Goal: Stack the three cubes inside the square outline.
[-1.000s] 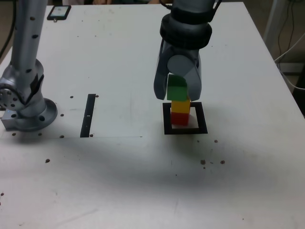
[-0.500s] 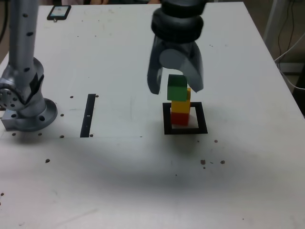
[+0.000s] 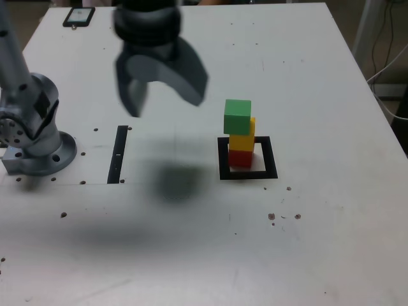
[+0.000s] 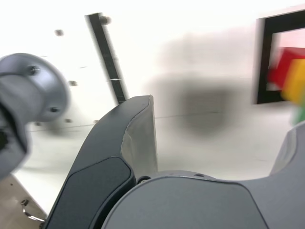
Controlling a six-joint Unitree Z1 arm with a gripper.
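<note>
In the exterior view, L to R: the arm's base (image 3: 35, 143) is sitting at the table's (image 3: 319, 255) left edge, w/ a straight black strip (image 3: 118, 154) just beside it. The gripper (image 3: 162, 95) is hanging above the strip area, jaws spread wide, holding nothing, well apart from the cubes. Further R, the square outline (image 3: 247, 173) is enclosing the stack: red cube (image 3: 240, 158) at bottom, yellow cube (image 3: 241, 139) on it, green cube (image 3: 237, 116) on top, sitting slightly offset. Wrist view is blurring the stack.
</note>
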